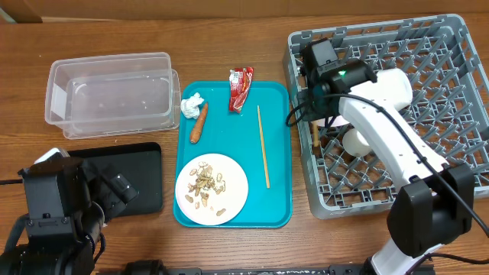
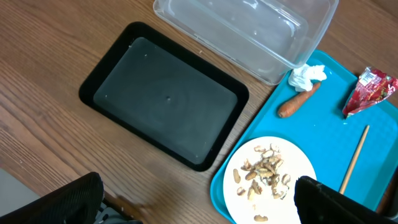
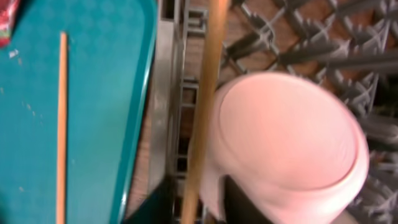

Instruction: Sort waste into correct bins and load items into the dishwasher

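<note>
Closest to the right wrist lens, a chopstick (image 3: 202,106) runs blurred from top to bottom, just inside the left wall of the dish rack (image 3: 165,93) and right beside a pale cup (image 3: 286,137) lying in the rack; the right gripper (image 1: 312,98) hangs over that corner, but its fingers hardly show, so I cannot tell whether it pinches the stick or has let it go; the step in hand looks like loading this chopstick into the rack. If it is held, the next move calls for a straight drop into a gap in the grid, clear of the cup and the wall, then a lift out; the second chopstick (image 1: 263,147) lies flat on the teal tray (image 1: 279,99), well apart from the rack, and would seem the next thing to fetch.

Waste waits on the same tray: a carrot piece (image 1: 199,122) touching a crumpled tissue (image 1: 191,105), a red wrapper (image 1: 241,88), and a plate (image 1: 237,195) of peanut shells (image 1: 208,183); the plate likely needs emptying before it can go in. A clear box (image 1: 111,95) and a black tray (image 1: 126,179) sit to the left, both empty, probably the bins. The left gripper (image 2: 199,186) hovers spread wide, holding nothing, near the black tray and the plate; the cup and the rack wall crowd the stick's landing spot.
</note>
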Robot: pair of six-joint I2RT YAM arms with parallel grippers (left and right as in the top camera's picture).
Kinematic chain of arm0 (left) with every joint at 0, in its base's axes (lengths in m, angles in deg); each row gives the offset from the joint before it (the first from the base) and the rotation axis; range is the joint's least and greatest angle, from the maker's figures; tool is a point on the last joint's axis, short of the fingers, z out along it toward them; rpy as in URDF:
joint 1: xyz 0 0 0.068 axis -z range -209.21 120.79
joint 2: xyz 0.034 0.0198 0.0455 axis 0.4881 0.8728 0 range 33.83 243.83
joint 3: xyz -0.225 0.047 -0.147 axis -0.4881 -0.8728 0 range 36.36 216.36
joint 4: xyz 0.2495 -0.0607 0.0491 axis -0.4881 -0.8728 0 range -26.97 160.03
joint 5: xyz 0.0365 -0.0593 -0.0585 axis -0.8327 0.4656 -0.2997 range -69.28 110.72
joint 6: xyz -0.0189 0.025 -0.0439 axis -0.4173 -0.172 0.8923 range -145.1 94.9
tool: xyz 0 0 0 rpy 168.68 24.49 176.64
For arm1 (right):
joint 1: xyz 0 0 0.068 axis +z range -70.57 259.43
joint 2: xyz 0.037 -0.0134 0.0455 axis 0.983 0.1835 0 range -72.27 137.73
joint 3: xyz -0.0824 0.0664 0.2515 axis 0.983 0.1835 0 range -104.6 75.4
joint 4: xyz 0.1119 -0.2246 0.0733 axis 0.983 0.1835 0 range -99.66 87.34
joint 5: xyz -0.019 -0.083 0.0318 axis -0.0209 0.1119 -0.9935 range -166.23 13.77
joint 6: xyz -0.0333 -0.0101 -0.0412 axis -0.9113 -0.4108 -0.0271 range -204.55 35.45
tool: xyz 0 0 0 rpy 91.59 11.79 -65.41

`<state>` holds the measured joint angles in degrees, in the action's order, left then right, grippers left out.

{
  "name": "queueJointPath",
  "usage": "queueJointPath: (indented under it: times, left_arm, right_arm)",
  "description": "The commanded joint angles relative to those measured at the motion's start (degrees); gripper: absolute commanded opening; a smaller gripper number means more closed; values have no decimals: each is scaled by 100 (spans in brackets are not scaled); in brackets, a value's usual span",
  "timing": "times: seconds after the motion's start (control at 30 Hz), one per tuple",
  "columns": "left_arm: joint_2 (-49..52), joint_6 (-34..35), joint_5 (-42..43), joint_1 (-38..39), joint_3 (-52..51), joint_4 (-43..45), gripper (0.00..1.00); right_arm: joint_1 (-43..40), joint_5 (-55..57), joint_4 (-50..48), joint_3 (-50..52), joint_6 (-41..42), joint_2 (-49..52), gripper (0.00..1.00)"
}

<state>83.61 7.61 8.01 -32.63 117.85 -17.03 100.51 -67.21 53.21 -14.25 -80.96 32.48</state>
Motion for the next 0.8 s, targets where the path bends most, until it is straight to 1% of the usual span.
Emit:
queueJointPath:
  times: [0.0, 0.17, 0.33, 0.43, 0.53, 0.63, 0.77]
  left_arm:
    - [9, 55, -118, -31, 74, 11, 100]
    - [9, 55, -118, -31, 74, 11, 100]
    - [9, 55, -118, -31, 74, 11, 100]
    - [9, 55, -118, -31, 74, 11, 100]
    - [9, 55, -118, -31, 74, 11, 100]
    - [9, 55, -118, -31, 74, 11, 100]
    - [9, 55, -118, -31, 74, 11, 100]
  right_arm:
    - [24, 157, 2, -37, -13, -59, 44]
    - [153, -393, 201, -149, 114, -221, 44]
    - [568, -1309, 157, -149, 133, -424, 44]
    - [870, -1311, 120, -68, 407, -337, 44]
    - [1062, -1307, -74, 146, 479, -164, 44]
    - [1158, -1305, -442, 511, 697, 26, 44]
    - [1198, -1300, -907, 1010, 713, 315, 43]
